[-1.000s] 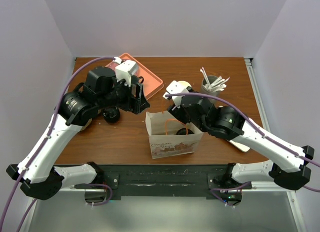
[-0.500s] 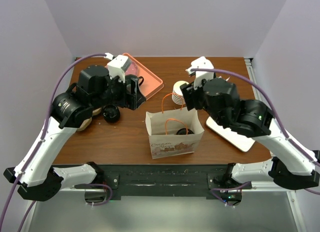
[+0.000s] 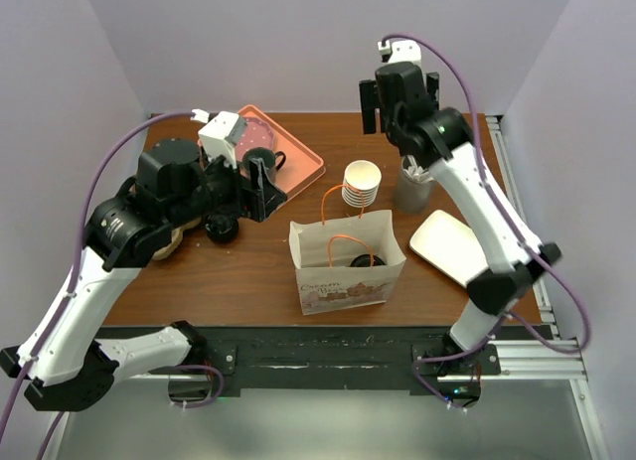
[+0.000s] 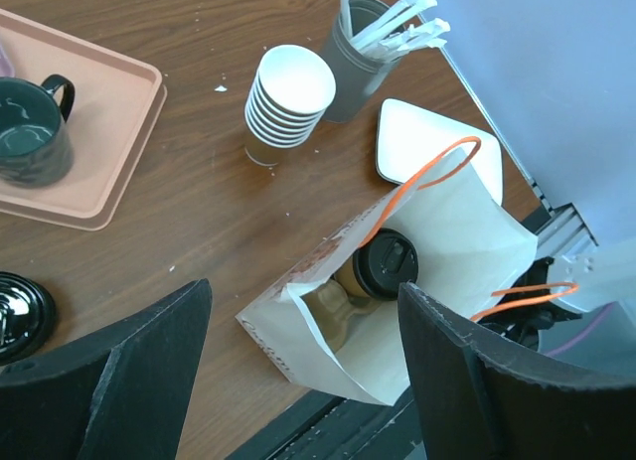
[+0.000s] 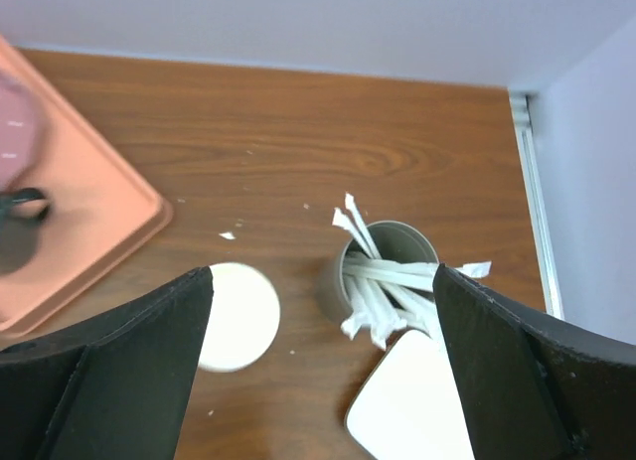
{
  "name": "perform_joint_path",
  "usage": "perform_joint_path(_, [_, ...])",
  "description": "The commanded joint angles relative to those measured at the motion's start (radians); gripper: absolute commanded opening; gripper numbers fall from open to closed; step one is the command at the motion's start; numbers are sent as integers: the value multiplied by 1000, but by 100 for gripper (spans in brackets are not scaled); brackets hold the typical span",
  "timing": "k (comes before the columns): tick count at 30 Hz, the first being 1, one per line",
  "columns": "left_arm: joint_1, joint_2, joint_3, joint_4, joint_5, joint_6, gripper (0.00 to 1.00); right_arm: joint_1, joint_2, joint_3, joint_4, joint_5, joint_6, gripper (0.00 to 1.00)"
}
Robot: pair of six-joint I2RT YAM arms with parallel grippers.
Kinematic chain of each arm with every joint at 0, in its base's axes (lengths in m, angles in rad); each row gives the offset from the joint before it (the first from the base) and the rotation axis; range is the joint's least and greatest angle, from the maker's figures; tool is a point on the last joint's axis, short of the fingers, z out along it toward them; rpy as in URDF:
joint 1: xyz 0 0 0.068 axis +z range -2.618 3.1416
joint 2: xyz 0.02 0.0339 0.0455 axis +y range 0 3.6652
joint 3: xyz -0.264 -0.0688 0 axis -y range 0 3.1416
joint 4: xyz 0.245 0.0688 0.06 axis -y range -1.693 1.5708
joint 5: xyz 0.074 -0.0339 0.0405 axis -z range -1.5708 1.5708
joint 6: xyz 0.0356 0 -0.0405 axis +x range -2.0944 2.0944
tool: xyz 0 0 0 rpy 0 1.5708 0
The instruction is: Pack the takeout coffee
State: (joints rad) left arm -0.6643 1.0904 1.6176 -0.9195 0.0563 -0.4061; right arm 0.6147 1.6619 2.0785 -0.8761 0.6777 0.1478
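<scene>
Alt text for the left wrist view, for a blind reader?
A lidded takeout coffee sits inside an open paper bag with orange handles, seen from above between the open fingers of the left gripper. Beyond it are a stack of white paper cups, a grey cup of wrapped sticks, a white plate, and a dark green mug on a pink tray.

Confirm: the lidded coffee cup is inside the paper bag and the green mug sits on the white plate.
The coffee cup is in the bag, but the mug sits on the pink tray: see the left wrist view.
</scene>
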Motion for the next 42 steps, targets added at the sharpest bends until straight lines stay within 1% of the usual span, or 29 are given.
perform_joint_path(1, [-3,-44,-41,73,40,-31,81,-119,148,159,-124,-156,56,94])
perform_joint_path(3, [-3,-47,-39,67,43,-31,81,-153,225,253,-200,-181,46,89])
perform_joint_path(4, [-3,-46,-41,62,43,-33,81,-182,287,276,-221,-208,38,86])
perform_joint_path(6, [-3,-53,-45,61,45,-34,81,-204,326,298,-251,-217,18,81])
perform_joint_path(7, [-3,-53,-47,61,43,-34,81,-217,340,289,-251,-230,12,69])
perform_joint_path(10, [-4,-54,-41,48,37,-34,81,-230,320,214,-227,-230,4,56])
perform_joint_path(11, [-3,-52,-39,45,37,-34,81,-228,312,175,-221,-224,4,54])
perform_joint_path(17, [-3,-41,-51,53,43,-39,81,-230,279,88,-153,-248,12,49])
perform_joint_path(25, [-3,-17,-39,53,43,-37,81,-230,323,81,-129,-224,-2,41])
perform_joint_path(33, [-3,-9,-47,65,34,-48,81,-230,355,80,-113,-219,-33,31])
perform_joint_path(42, [-3,5,-47,76,40,-56,81,-234,380,81,-95,-196,-65,31])
